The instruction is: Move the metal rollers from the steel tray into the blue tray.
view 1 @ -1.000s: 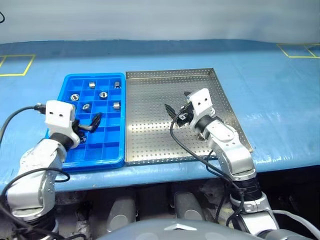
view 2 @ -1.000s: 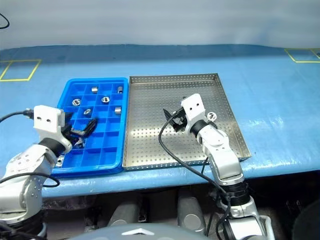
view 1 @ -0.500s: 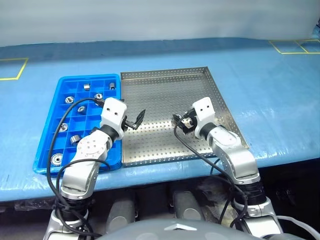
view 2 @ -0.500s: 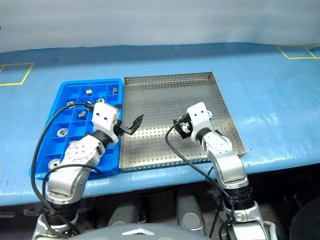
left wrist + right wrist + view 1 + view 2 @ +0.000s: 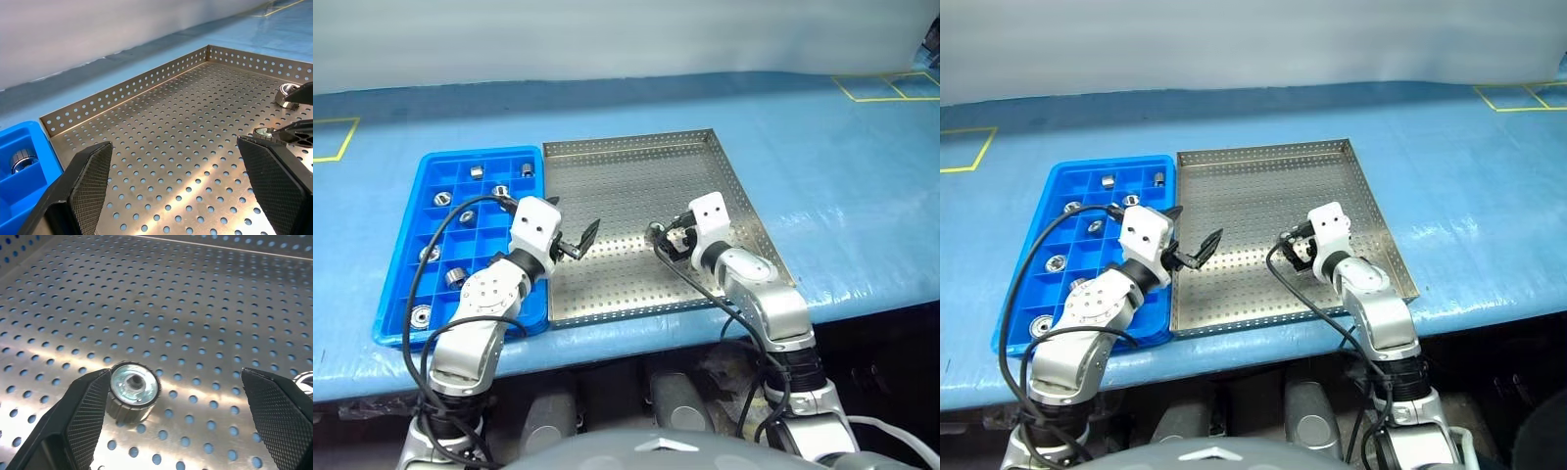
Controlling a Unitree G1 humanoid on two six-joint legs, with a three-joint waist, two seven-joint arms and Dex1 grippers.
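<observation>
My right gripper [image 5: 171, 416] hangs low over the shallow, perforated silver steel tray [image 5: 636, 176], its two black fingers spread wide and holding nothing. Between them, though far off centre, sits one small shiny silver metal roller [image 5: 133, 390], standing on end with its central hole facing up toward me; it lies just beside one black finger pad [image 5: 85, 413], close enough that I cannot tell whether they touch, while the other pad is well apart from it. So the coming grip turns on a sideways shift of the wrist to centre the roller before I close, or I judge the near pad will simply nudge it away. A second roller [image 5: 288, 94] lies nearby on the same tray floor, toward its right rim. My left gripper [image 5: 576, 238] is also wide open and empty, hovering over the steel tray's left part, farther from both rollers, so the right arm is the nearer one. The bright blue compartmented plastic tray [image 5: 401, 294], already holding several rollers, lies against the steel tray's left edge.
</observation>
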